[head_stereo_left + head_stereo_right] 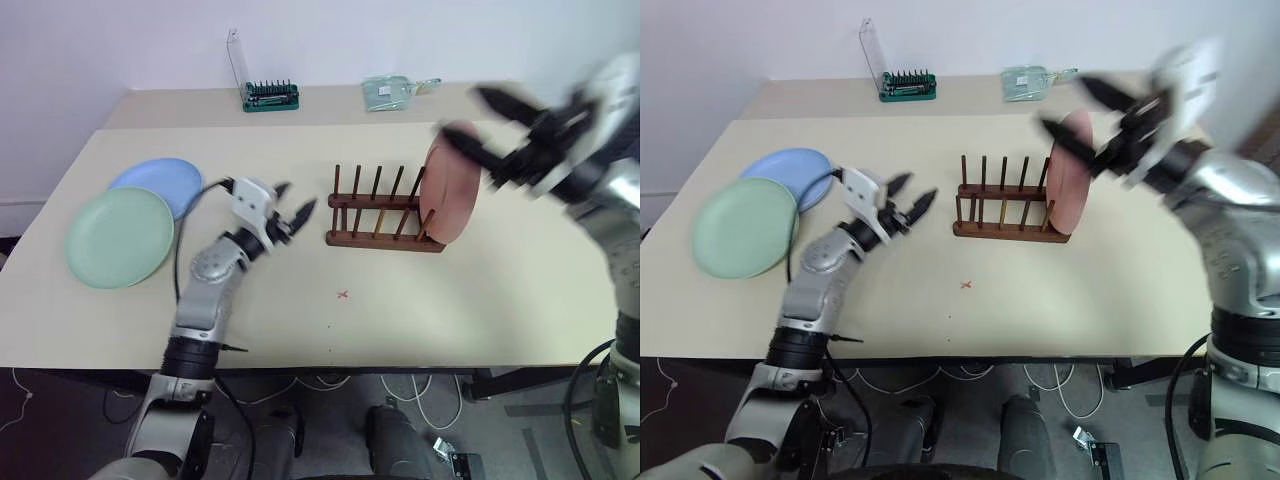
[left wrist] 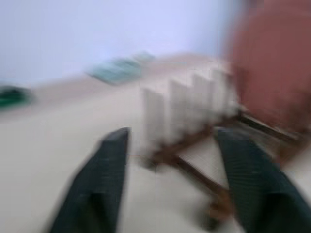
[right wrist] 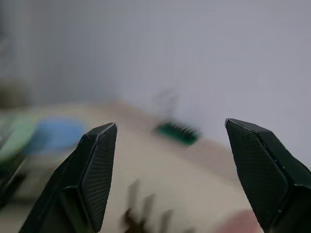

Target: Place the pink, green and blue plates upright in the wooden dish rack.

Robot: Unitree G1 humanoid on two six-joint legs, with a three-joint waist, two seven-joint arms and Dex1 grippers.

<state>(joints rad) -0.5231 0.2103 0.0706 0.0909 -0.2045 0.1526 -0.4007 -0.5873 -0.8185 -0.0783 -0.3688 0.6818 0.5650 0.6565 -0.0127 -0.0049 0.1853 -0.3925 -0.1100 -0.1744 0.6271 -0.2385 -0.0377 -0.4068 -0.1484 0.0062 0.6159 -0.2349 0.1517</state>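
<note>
The pink plate stands upright in the rack, just below the right gripper, whose jaws are spread and empty. The green plate and blue plate lie flat, overlapping, well to the left of the left gripper, also spread and empty beside the rack, so two remain.

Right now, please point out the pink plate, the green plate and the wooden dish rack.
pink plate (image 1: 447, 196), left eye view, its face.
green plate (image 1: 118, 238), left eye view, its centre.
wooden dish rack (image 1: 384, 238), left eye view, front rail.
</note>
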